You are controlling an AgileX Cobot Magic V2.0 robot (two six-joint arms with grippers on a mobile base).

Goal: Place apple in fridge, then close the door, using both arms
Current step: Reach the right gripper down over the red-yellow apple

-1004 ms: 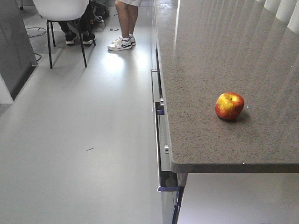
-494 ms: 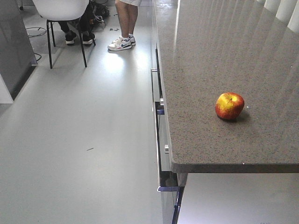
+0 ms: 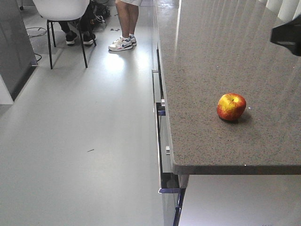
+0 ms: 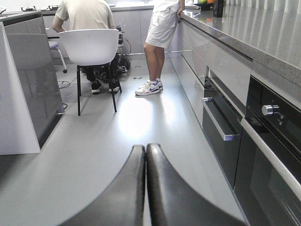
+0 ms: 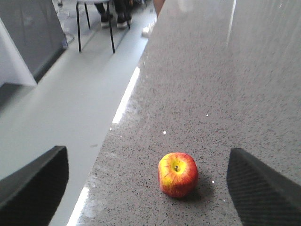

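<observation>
Grey speckled stone runs down your right side, with pale floor to its left. Your right end effector is spread wide. Its two dark fingers sit at the lower corners of the right wrist view, above the worktop, and they grip nothing. The apple lies on the stone between them, a little closer to the right finger, with its stem dimple up.

Your left end effector is narrowed right down, fingers pressed together with nothing between them, and it points along the aisle above the floor.

Only the front view places the apple on the whole worktop: it is near the closer end and set in from the aisle edge. That view shows just the tip of your right end effector, a dark shape at the upper right edge.

The left wrist view clearly shows the cabinet fronts under the worktop — a bar handle and a round knob. Farther off it shows a white chair with a seated person behind it, and a standing person leaning on the worktop's edge.

A dark grey unit stands on the left side of the aisle. You cannot tell whether it is the fridge.
</observation>
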